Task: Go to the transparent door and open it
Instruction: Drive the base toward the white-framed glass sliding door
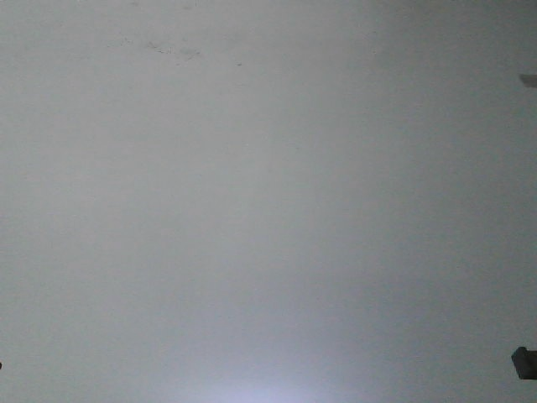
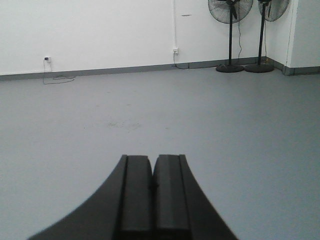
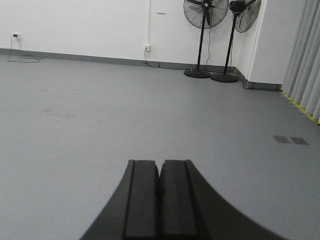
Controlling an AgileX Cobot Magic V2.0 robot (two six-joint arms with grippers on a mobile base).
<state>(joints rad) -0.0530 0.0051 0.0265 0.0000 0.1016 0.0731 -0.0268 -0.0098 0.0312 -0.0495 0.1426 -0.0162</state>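
Hanging low over the grey floor (image 2: 225,125), the left gripper (image 2: 152,161) and right gripper (image 3: 160,165) are both clenched, empty. Farther off, two small floor plates (image 3: 291,140) lie flat. At the white wall (image 2: 100,30) are two sockets (image 2: 175,50) and two pedestal fans (image 2: 230,35), side by side. The transparent door appears in no view.

Cropped and unresolved items, three views.
Cut by the lower edge: bodies of left gripper (image 2: 152,172) and right gripper (image 3: 160,175). Far ahead-right of the left jaws: pedestal fan (image 2: 230,10) and second fan (image 2: 272,9), heads cropped at top. Right of the right jaws: vertical blinds (image 3: 306,60), cut by the side edge; floor plates (image 3: 291,140), kind unreadable. Front view: dark block (image 1: 524,363) and grey sliver (image 1: 529,80), both cropped at the right edge, unidentifiable.
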